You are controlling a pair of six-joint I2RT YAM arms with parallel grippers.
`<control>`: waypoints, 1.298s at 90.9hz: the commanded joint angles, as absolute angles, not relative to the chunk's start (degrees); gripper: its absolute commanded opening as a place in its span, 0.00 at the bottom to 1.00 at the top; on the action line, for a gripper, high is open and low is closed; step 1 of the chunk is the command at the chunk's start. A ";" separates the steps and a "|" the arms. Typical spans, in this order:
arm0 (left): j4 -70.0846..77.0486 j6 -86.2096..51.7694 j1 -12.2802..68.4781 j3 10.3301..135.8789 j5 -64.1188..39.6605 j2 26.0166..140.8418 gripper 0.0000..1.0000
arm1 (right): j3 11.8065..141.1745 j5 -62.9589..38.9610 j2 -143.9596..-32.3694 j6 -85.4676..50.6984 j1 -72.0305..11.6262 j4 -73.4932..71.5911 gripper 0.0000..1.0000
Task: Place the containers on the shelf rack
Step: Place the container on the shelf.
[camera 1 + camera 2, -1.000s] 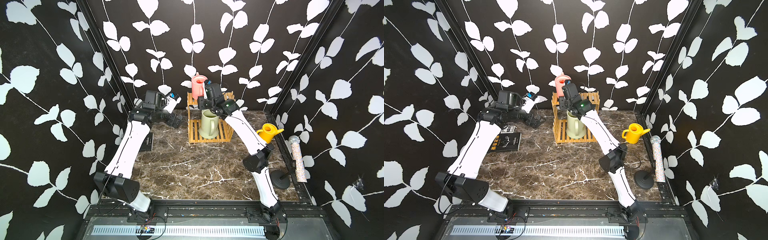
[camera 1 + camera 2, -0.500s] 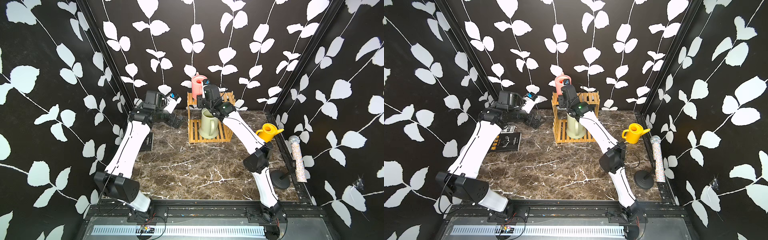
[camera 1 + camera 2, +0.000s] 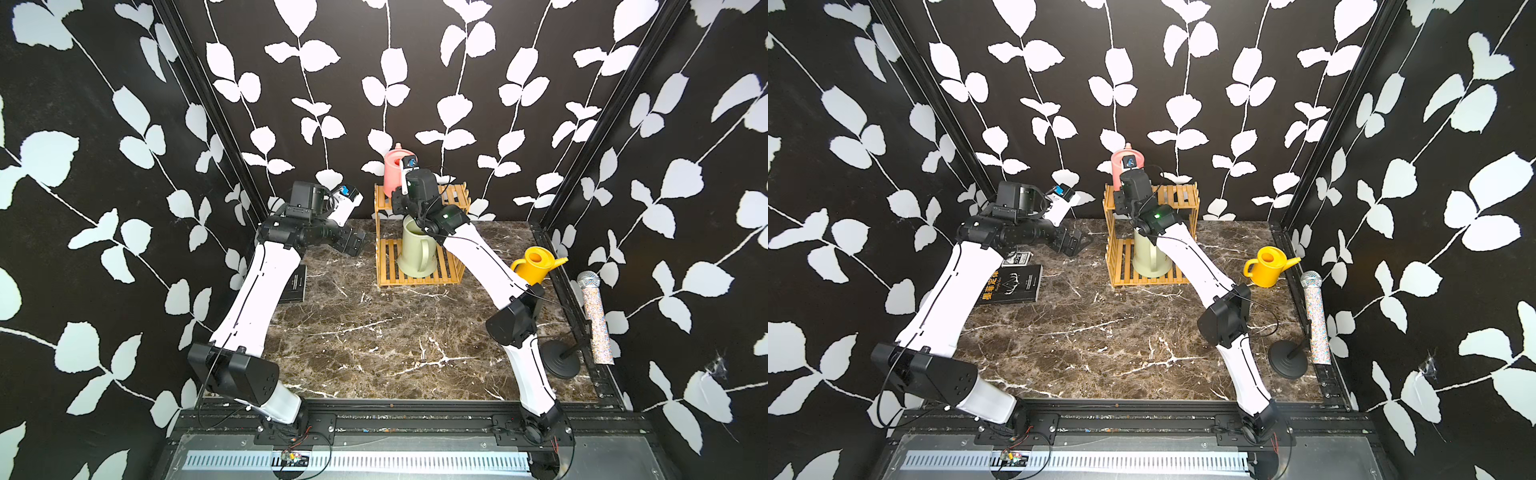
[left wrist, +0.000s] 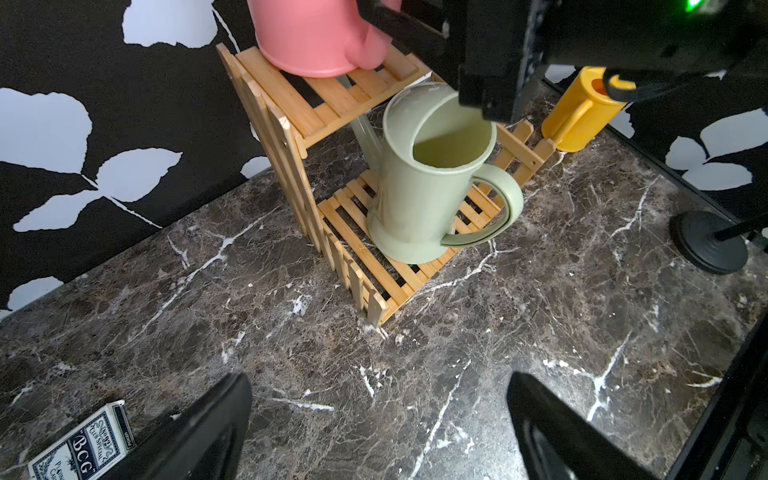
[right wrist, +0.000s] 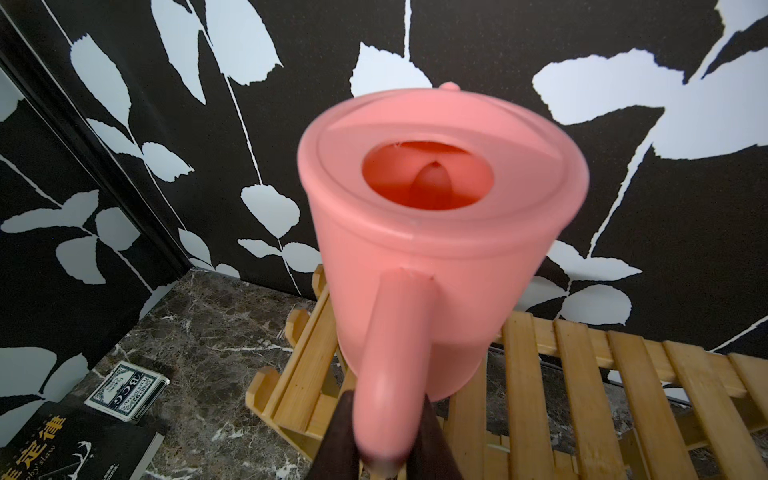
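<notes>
The right jaws pinch the handle of the pink can [image 5: 436, 249], standing on the top tier of the rack [image 3: 455, 194], handle pointing at that wrist. Left jaws gape empty. The yellow can [image 3: 534, 272] sits on the tabletop [image 3: 374, 332], nearer the right arm.
</notes>
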State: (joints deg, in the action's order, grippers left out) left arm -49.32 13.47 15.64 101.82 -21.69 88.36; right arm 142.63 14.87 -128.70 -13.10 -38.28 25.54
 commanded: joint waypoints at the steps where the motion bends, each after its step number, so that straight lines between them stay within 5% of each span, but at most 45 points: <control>1: -48.25 13.10 15.38 100.80 -22.59 87.10 0.99 | 141.87 15.82 -126.04 -12.75 -39.41 23.04 0.07; 90: -47.90 12.74 15.38 100.13 -22.76 86.92 0.98 | 135.00 20.04 -120.40 -9.48 -41.31 23.20 0.07; 118: -47.92 12.83 15.38 100.07 -22.72 86.93 0.98 | 135.65 19.42 -120.68 -9.53 -41.39 23.37 0.40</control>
